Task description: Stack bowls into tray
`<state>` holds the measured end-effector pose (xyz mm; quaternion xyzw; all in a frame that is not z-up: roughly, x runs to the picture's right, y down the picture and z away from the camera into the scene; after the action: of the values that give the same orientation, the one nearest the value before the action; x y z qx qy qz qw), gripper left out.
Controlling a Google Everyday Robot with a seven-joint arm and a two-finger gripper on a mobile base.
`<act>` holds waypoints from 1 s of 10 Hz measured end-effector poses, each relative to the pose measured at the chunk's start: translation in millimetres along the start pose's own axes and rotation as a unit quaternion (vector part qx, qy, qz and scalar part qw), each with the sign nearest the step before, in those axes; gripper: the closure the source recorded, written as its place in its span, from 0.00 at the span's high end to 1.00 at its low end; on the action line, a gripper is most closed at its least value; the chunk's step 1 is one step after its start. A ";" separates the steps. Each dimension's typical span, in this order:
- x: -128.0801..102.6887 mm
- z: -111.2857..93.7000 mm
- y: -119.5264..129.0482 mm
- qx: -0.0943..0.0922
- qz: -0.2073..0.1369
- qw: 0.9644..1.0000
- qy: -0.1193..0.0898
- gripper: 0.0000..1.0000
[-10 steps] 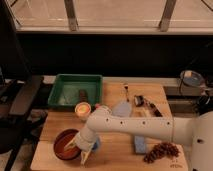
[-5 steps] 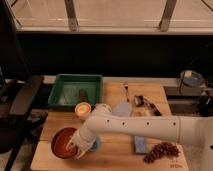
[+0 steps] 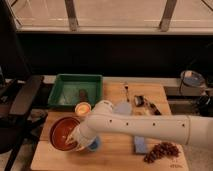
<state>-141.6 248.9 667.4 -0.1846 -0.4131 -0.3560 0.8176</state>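
Note:
The red-orange bowl [image 3: 61, 132] is at the front left of the wooden table, tilted and a little off the surface. My gripper [image 3: 79, 140] is at the bowl's right rim and is shut on it. The white arm reaches in from the right. The green tray [image 3: 65, 86] stands behind the bowl at the back left, with a dark object [image 3: 82, 95] lying in it. A pale bluish-purple object [image 3: 123, 107] sits mid-table, partly hidden behind my arm.
A white-orange cup [image 3: 82, 107] stands between the tray and the red-orange bowl. Something small and blue [image 3: 94, 145] sits just under my gripper. A blue sponge [image 3: 140, 145], a brown cluster [image 3: 161, 150] and utensils [image 3: 145, 102] lie to the right. A black chair [image 3: 22, 100] is at the left.
The red-orange bowl has risen and tilted, moving slightly towards the tray with my gripper on its rim. The arm has shifted up with it.

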 end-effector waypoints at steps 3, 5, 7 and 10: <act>22.5 -49.1 -30.7 0.009 -0.005 0.999 0.037 0.00; 53.7 -73.0 -53.6 0.013 -0.004 0.999 0.049 0.00; 96.3 -89.1 -80.9 0.016 -0.005 0.999 0.050 0.00; 156.6 -103.0 -124.8 0.015 -0.014 0.998 0.055 0.00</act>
<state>-113.7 35.6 733.9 -0.1464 -0.3755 -0.3708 0.8367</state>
